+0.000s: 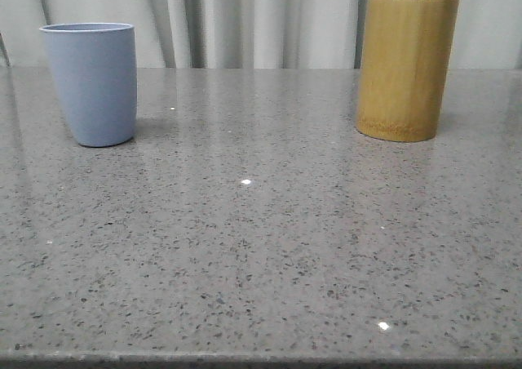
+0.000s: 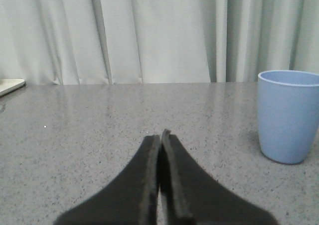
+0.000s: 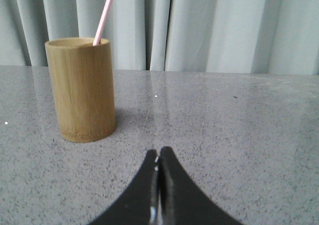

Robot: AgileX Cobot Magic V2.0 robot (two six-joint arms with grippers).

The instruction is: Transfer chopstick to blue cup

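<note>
Right wrist view: the right gripper (image 3: pixel 158 158) is seen low over the grey stone table (image 3: pixel 239 125) with its jaws pressed together and nothing between them, and the bamboo holder (image 3: pixel 82 90) stands ahead of the jaws and off to one side, well apart from them. A pale pink chopstick (image 3: pixel 105 13) is seen rising at a slant from the holder's mouth; only its upper part is visible, and whether more than one stick is inside cannot be told. In the left wrist view the left gripper (image 2: pixel 160 138) is likewise closed on nothing, with the blue cup (image 2: pixel 286 116) upright on the table, ahead of the jaws and to one side. In the front view the cup and holder are shown far apart at opposite ends of the table, and neither arm is in sight. The task is judged not yet begun, the first step being a reach by the right gripper for the stick. For that step to go well, the jaws should be opened before the approach, brought in above the holder's rim, and closed on the exposed shaft well clear of the bamboo wall. The stick is thin and leaning, so the jaws are best centred across it, and it is best drawn out along its own slant so that the holder is not tipped.
</note>
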